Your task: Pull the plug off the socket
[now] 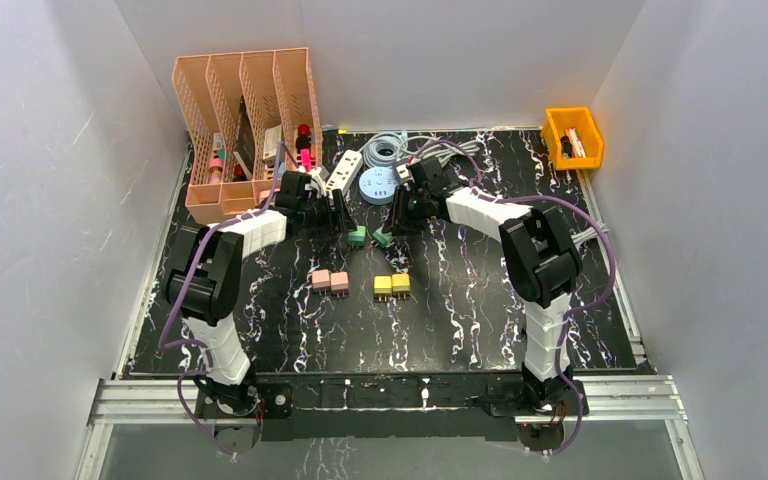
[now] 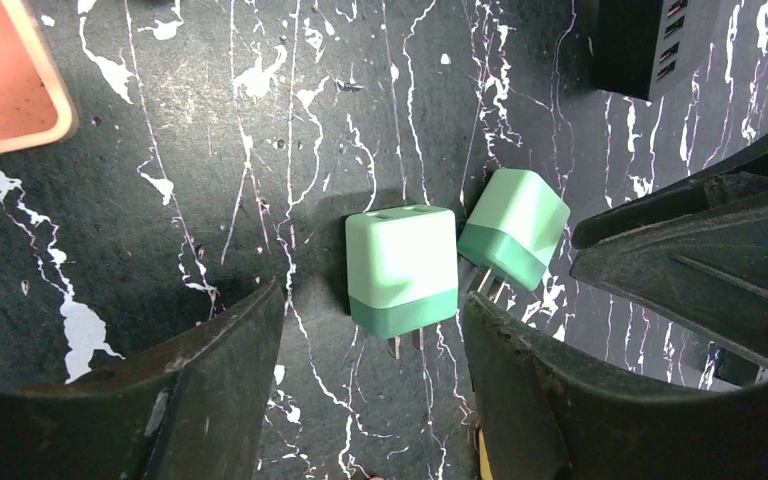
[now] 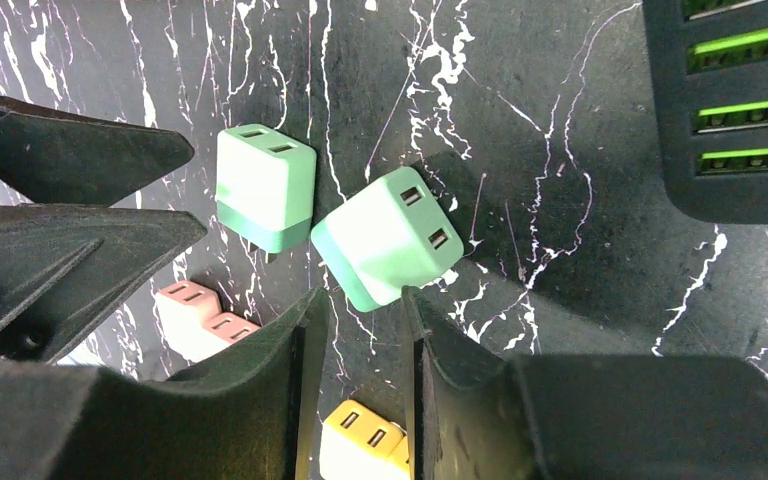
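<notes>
The left pincer [image 2: 372,300], released, straddles one green plug [image 2: 402,265] lying on the surface [image 2: 160,200], prongs toward the wrist. The right pincer [image 3: 362,295], jaws narrow, meets the tilted plug [image 3: 385,240] at its corner, grip unclear.

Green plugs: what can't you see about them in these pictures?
Top view: left green plug and tilted green plug are too small to show prongs clearly.
Right wrist view: tilted green plug's prongs hide under its body.
Right wrist view: black charger is cut off by the picture's edge.
</notes>
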`<state>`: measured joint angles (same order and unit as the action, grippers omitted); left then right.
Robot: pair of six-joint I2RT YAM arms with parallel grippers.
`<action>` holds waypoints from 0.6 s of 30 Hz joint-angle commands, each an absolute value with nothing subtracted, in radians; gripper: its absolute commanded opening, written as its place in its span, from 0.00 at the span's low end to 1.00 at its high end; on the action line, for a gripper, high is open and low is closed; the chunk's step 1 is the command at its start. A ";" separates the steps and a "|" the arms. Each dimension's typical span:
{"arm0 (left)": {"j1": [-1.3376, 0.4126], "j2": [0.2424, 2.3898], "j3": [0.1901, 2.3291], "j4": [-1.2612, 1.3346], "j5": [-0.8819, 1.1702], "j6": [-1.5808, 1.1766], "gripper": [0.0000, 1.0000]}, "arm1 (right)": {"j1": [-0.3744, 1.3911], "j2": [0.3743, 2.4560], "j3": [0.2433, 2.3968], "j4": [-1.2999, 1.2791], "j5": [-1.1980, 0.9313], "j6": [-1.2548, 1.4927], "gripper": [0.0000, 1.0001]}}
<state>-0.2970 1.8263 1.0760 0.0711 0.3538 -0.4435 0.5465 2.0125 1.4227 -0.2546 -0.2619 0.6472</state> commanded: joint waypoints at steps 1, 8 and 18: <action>-0.304 1.832 1.101 0.069 0.344 -0.448 0.62 | 0.549 2.006 1.434 -0.258 -0.259 0.654 0.40; -0.308 1.858 1.106 0.069 0.356 -0.457 0.61 | 0.547 2.021 1.430 -0.256 -0.261 0.662 0.46; -0.325 1.894 1.126 0.069 0.362 -0.465 0.59 | 0.537 2.053 1.417 -0.231 -0.286 0.678 0.48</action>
<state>-0.3153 1.8782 1.0924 0.0811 0.3553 -0.4614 0.5434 2.0399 1.4227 -0.2600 -0.2653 0.6598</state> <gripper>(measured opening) 0.594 0.473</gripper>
